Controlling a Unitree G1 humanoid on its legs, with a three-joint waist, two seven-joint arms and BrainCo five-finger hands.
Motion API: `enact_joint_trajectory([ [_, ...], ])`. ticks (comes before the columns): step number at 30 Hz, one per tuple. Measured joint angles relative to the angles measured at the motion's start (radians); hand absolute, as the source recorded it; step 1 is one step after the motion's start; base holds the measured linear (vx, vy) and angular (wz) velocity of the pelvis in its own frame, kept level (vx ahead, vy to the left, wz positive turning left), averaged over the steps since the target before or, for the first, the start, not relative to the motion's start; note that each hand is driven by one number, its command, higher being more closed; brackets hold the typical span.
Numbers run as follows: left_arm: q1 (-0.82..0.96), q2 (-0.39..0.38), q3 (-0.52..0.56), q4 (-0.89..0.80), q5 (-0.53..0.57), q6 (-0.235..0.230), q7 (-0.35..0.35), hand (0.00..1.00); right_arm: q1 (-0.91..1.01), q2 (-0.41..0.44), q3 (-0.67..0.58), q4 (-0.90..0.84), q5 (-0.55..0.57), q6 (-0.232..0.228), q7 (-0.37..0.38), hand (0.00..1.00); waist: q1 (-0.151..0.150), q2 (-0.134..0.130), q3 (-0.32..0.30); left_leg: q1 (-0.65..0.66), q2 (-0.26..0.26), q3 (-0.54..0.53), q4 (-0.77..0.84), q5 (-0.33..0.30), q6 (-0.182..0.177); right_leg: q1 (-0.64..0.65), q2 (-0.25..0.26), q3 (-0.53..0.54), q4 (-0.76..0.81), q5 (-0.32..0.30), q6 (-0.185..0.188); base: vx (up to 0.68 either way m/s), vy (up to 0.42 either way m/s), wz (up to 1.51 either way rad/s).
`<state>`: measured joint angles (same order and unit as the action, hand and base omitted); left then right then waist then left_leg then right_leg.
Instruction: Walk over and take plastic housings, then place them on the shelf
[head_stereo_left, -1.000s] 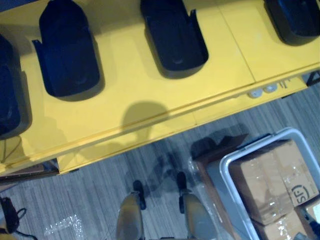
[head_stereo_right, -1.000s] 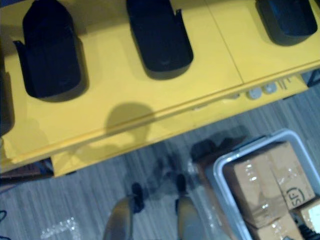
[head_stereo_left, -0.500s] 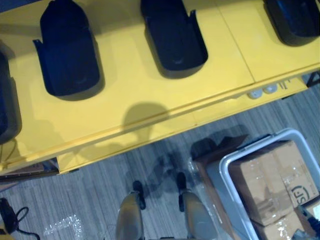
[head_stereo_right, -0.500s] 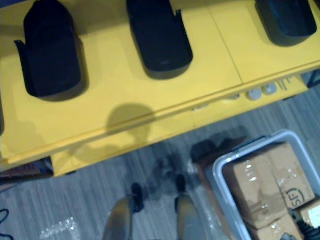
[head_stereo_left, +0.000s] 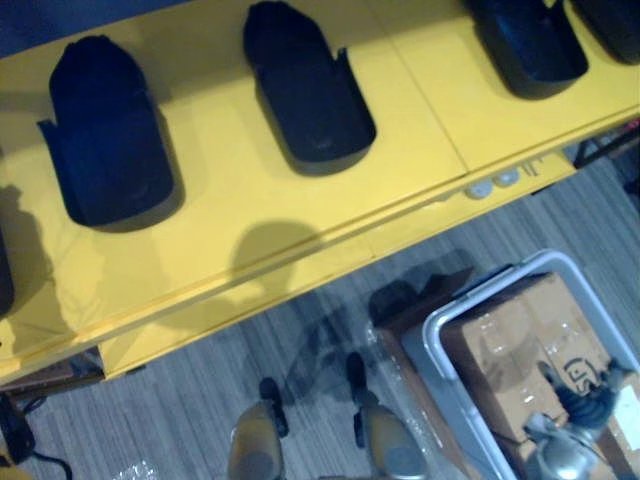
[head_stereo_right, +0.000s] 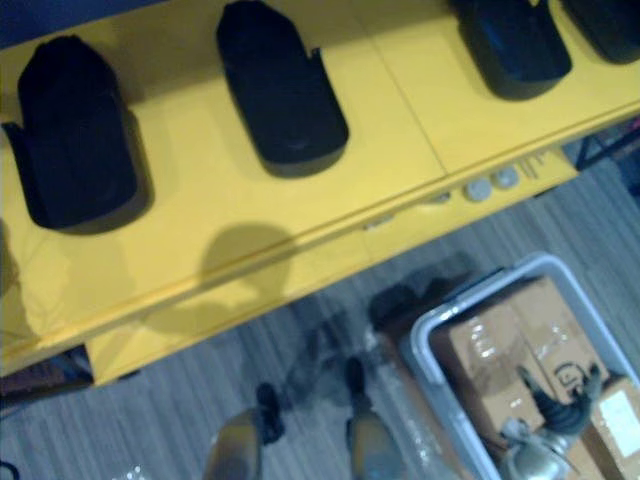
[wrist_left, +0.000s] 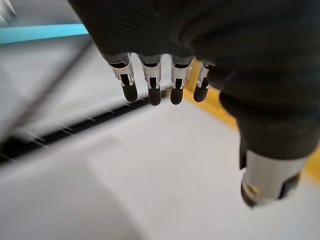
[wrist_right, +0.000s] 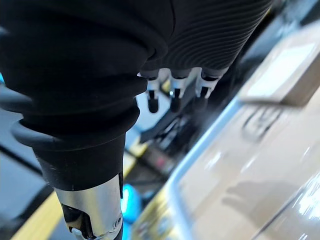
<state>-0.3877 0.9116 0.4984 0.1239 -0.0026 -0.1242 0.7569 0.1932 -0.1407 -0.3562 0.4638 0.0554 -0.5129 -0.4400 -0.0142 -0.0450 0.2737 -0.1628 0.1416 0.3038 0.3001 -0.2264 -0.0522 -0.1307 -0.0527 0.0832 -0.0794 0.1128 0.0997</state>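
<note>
At 4 o'clock a bin (head_stereo_left: 500, 282) of boxes (head_stereo_left: 505, 345) is seen on the floor (head_stereo_left: 170, 400). The right hand (head_stereo_left: 580, 410) hangs over the bin, its fingers (wrist_right: 174, 97) straight and slightly apart, with nothing held. The left hand (wrist_left: 210, 45) is empty too, its fingers (wrist_left: 154, 86) loosely straight in a row.

Beyond, the worktop (head_stereo_left: 230, 205) is laid with the housings (head_stereo_left: 305, 95): one at 12 o'clock, one at 10 o'clock (head_stereo_left: 105, 135), and more at 1 o'clock (head_stereo_left: 525, 45). They are already placed.

No closer stance is judged to be needed, nor any reach. The 12 o'clock housing is best left where it lies, on the midline and near the front edge. If moved again, it should be gripped across its raised side walls, since the smooth shell is likely to slip.
</note>
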Motion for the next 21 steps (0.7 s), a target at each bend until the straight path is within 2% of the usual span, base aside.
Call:
enact_joint_trajectory([
  [2,0.173,-0.235,0.047,-0.18,-0.002,-0.047,-0.008,0.0,0.024,0.04,0.03,-0.045,-0.036,0.017,-0.006,0.0,0.002,0.045,-0.055,0.08,0.001,-0.066,-0.061,0.009,-0.009,0.061,0.018,-0.078,0.0,0.001,-0.001,0.19,-0.122,0.07],
  [3,0.221,-0.302,0.064,-0.212,0.001,-0.064,-0.013,0.0,0.036,0.046,0.038,-0.057,-0.043,0.019,-0.008,0.0,0.004,0.057,-0.07,0.1,0.001,-0.084,-0.078,0.012,-0.014,0.075,0.022,-0.104,0.0,0.0,-0.001,0.17,-0.119,0.26],
  [4,0.31,-0.421,0.084,-0.278,0.03,-0.071,-0.01,0.0,0.054,0.057,0.046,-0.068,-0.066,0.02,-0.018,0.0,0.008,0.075,-0.092,0.134,0.0,-0.114,-0.109,0.023,-0.02,0.105,0.027,-0.151,0.0,0.0,-0.001,0.15,-0.079,0.43],
  [5,0.387,-0.498,0.084,-0.333,0.065,-0.071,-0.009,1.0,0.067,0.065,0.048,-0.067,-0.072,0.022,-0.022,0.0,0.023,0.085,-0.11,0.156,-0.001,-0.141,-0.133,0.029,-0.02,0.127,0.031,-0.193,0.0,0.0,-0.002,0.12,-0.063,0.52],
  [9,0.521,-0.58,0.088,-0.408,0.123,-0.076,-0.018,1.0,0.062,0.069,0.083,-0.067,-0.07,0.048,-0.042,0.0,0.072,0.075,-0.143,0.163,-0.021,-0.216,-0.173,0.056,-0.016,0.156,0.019,-0.277,-0.001,-0.003,-0.007,0.0,0.005,0.64],
  [12,0.61,-0.634,0.096,-0.442,0.116,-0.123,-0.055,1.0,0.029,0.069,0.108,-0.059,-0.07,0.064,-0.045,0.0,0.117,0.065,-0.16,0.169,-0.055,-0.257,-0.192,0.076,0.001,0.18,-0.01,-0.338,-0.003,-0.008,-0.014,-0.08,0.061,0.47],
  [13,0.625,-0.647,0.103,-0.455,0.103,-0.133,-0.071,1.0,0.023,0.069,0.112,-0.055,-0.069,0.067,-0.045,0.0,0.12,0.062,-0.162,0.169,-0.062,-0.263,-0.192,0.077,0.003,0.184,-0.018,-0.351,-0.004,-0.012,-0.018,-0.09,0.041,0.29],
  [16,0.697,-0.716,0.121,-0.497,-0.092,-0.192,-0.179,1.0,0.013,0.072,0.115,-0.015,-0.068,0.083,-0.047,0.0,0.141,0.049,-0.183,0.163,-0.092,-0.272,-0.198,0.09,0.013,0.186,-0.04,-0.393,-0.001,-0.036,-0.046,-0.1,0.015,0.13],
  [20,0.758,-0.783,0.116,-0.498,-0.194,-0.212,-0.328,1.0,0.026,0.074,0.115,0.022,-0.05,0.102,-0.045,0.0,0.139,0.052,-0.195,0.162,-0.109,-0.297,-0.24,0.115,0.014,0.191,-0.061,-0.436,-0.001,-0.056,-0.038,-0.12,-0.016,0.24],
  [21,0.777,-0.789,0.115,-0.498,-0.234,-0.228,-0.401,1.0,0.03,0.073,0.115,0.032,-0.05,0.121,-0.043,0.0,0.138,0.055,-0.196,0.163,-0.107,-0.299,-0.254,0.124,0.009,0.189,-0.06,-0.439,-0.001,-0.057,-0.037,-0.08,-0.041,0.13],
])
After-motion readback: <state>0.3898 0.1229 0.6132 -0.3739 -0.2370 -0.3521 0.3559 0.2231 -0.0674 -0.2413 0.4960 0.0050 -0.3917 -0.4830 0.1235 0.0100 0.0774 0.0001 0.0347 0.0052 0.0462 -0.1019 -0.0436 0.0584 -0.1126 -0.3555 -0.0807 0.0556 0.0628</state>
